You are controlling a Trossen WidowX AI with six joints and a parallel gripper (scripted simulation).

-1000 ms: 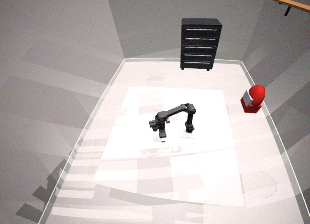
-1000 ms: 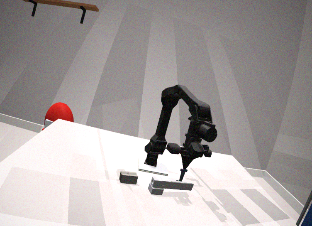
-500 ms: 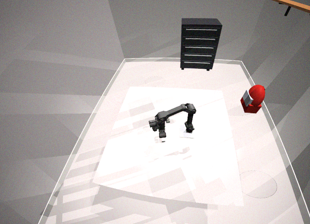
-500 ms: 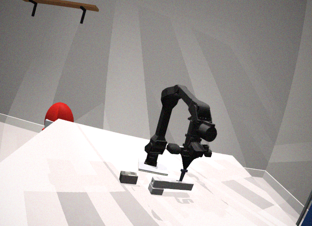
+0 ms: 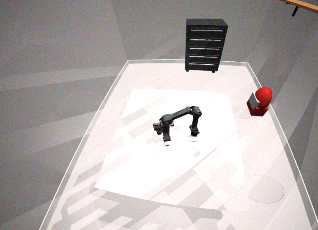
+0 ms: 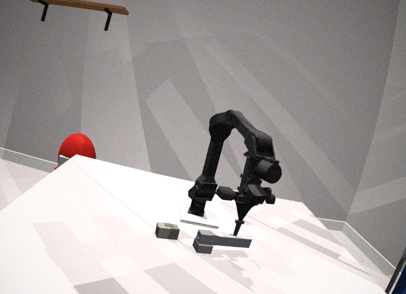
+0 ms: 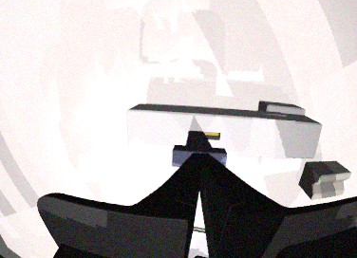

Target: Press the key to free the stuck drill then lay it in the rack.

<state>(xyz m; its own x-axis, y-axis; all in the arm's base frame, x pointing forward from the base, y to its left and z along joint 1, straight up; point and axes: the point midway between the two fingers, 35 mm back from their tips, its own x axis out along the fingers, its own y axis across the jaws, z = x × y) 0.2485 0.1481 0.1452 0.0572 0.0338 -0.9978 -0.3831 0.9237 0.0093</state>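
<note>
In the top view, near mid-frame, bent over the table: the black arm.

In the exterior view, lower right of centre: clenched fingers, empty, with tips at the head of the dark-blue key, slightly tilted above the grey bar.

In the wrist view, near centre: key head under the tips, beside a yellow strip; at right, a small block. Cannot tell the drill apart.

And we've got one arm, one blue T-piece, one long bar, two small blocks, one cabinet, five drawers, one shelf, one red ball
</note>
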